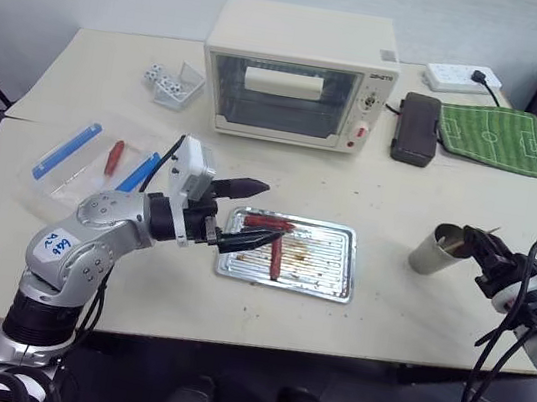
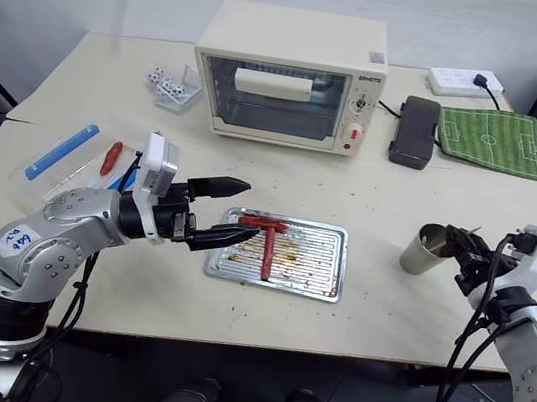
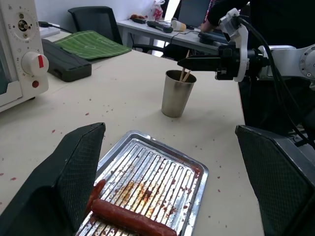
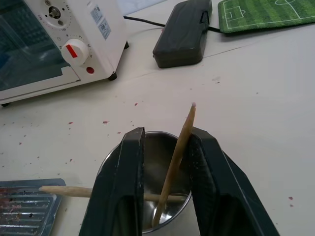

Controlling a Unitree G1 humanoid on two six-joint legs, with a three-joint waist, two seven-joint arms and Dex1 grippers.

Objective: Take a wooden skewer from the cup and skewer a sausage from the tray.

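The grey metal cup stands on the table right of the tray. A wooden skewer leans upright in the cup, and a second skewer lies across its rim. My right gripper reaches over the cup's mouth, its fingers either side of the upright skewer with a gap; the skewer rests against one finger. Two red-brown sausages lie at the tray's left end. My left gripper hovers open over that end, with nothing between its fingers.
A white toaster oven stands behind the tray, with a black case, a green pitch mat and a power strip to its right. A clear bag with blue strips and a box of dice lie at the left.
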